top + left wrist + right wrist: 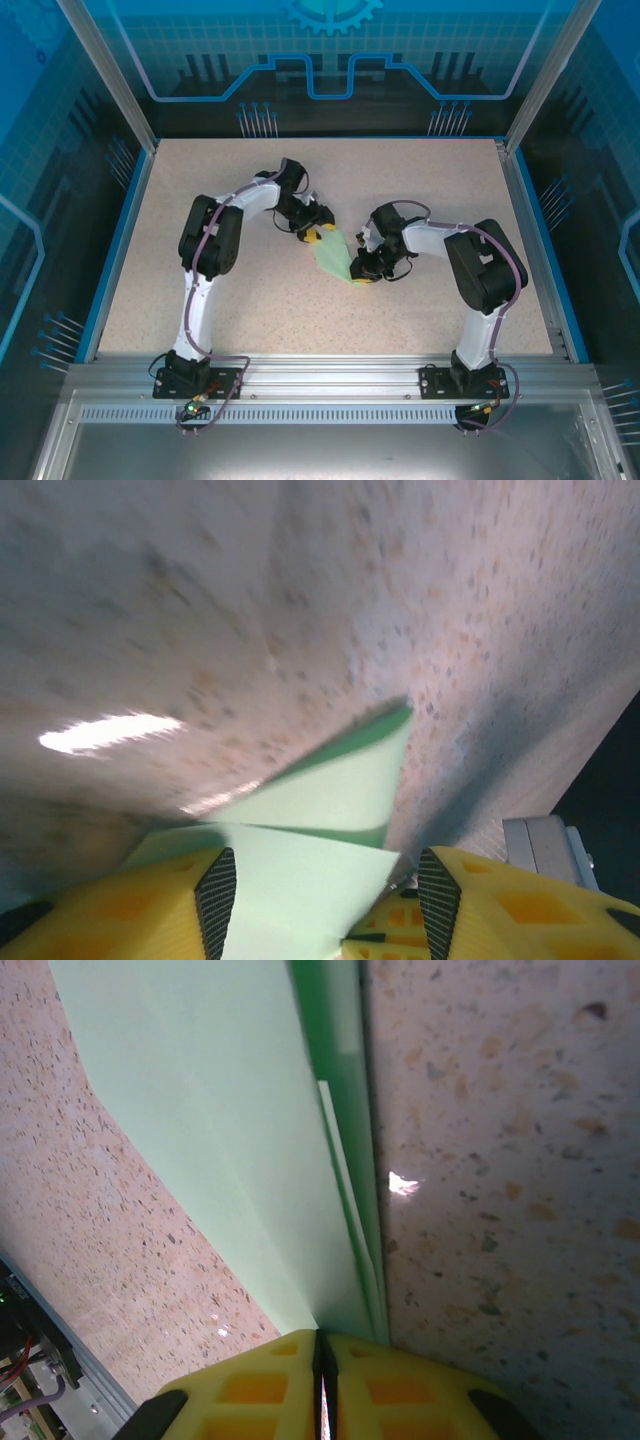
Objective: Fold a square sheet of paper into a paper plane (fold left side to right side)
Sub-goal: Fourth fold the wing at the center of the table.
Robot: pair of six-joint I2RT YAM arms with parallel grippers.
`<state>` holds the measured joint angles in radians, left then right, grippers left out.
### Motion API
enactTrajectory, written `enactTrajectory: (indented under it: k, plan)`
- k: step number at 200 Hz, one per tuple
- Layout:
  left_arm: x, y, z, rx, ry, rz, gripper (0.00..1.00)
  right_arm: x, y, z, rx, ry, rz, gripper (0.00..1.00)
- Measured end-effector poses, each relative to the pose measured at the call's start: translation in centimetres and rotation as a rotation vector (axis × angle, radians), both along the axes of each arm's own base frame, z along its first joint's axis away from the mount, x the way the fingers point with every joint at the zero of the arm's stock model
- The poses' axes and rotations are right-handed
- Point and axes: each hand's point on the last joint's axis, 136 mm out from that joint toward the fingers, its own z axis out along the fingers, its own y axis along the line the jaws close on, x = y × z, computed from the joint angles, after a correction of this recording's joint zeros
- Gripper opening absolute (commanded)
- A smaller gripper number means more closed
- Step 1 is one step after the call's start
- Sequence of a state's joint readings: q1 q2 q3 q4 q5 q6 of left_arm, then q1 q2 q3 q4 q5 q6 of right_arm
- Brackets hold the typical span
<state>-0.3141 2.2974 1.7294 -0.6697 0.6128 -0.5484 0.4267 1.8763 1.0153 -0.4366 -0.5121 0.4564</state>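
Speckled beige tabletop [430,320] with a blue rim sits inside an enclosure of blue-lit panels, and an aluminium rail along the 6 o'clock edge carries the two arm bases. Near the middle of the table lies the paper plane [334,256], pale mint-green and folded into a narrow pointed shape. In the overhead view its long axis runs from about 11 o'clock down to about 5 o'clock. The left gripper [320,236] is at the paper's 11 o'clock end, reached by an arm that bends in from 9 o'clock. The right gripper [362,277] is at the 5 o'clock end, its arm coming in from 3 o'clock. From the left wrist camera, the two yellow fingers [130,910] stand apart at 7 and 5 o'clock, their black ribbed pads facing each other. Folded green layers lie on the table in the gap between them and taper to a point towards 1 o'clock. A sliver of space shows between the paper and the pad on the 5 o'clock side, and I cannot tell whether the other pad touches it. From the right wrist camera, the yellow fingers are pressed together at 6 o'clock with only a thin seam between them. The plane's stacked folded edges run straight down into that seam, so the right jaws are clamped on the paper. From there the sheet widens towards 11 o'clock and lies flat on the speckled surface.
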Motion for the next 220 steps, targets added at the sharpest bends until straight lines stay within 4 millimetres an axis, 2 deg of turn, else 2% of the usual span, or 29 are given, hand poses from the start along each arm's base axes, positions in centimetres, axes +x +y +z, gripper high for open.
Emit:
enactTrajectory:
  k: [45, 57, 71, 84, 98, 120, 135, 155, 170, 220]
  plan:
    - [4.3, 7.1, 0.2, 0.068, -0.090, 0.107, 0.59, 0.0, 0.0, 0.0, 0.001, 0.000, 0.000, 0.12]
    - [4.8, 8.3, 0.5, 0.082, -0.103, 0.124, 0.59, 0.0, 0.0, 0.0, 0.001, 0.000, 0.000, 0.11]
    - [4.7, 8.6, 1.3, 0.082, -0.121, 0.130, 0.58, 0.0, 0.0, 0.0, 0.001, 0.000, -0.001, 0.11]
    - [3.6, 8.1, 2.6, 0.075, -0.143, 0.118, 0.57, 0.0, 0.0, 0.0, 0.001, -0.001, -0.001, 0.11]
    - [1.7, 6.6, 4.4, 0.063, -0.168, 0.087, 0.55, 0.0, 0.0, 0.0, 0.001, -0.001, -0.001, 0.10]
    - [-1.7, 2.2, 7.1, 0.018, -0.216, 0.007, 0.49, 0.0, 0.0, 0.0, 0.001, -0.001, -0.001, 0.10]
    - [-4.3, -0.8, 7.7, -0.019, -0.224, -0.039, 0.44, 0.0, 0.0, -0.1, 0.002, -0.001, -0.001, 0.10]
    - [-7.2, -3.6, 6.6, -0.047, -0.192, -0.077, 0.38, 0.0, 0.0, -0.1, 0.005, -0.001, -0.001, 0.09]
    - [-8.5, -4.3, 5.1, -0.049, -0.147, -0.075, 0.34, 0.0, 0.0, 0.0, 0.008, 0.000, -0.002, 0.09]
    - [-8.6, -5.7, 2.4, -0.057, -0.082, -0.061, 0.25, 0.0, 0.0, 0.0, 0.009, 0.000, -0.002, 0.09]
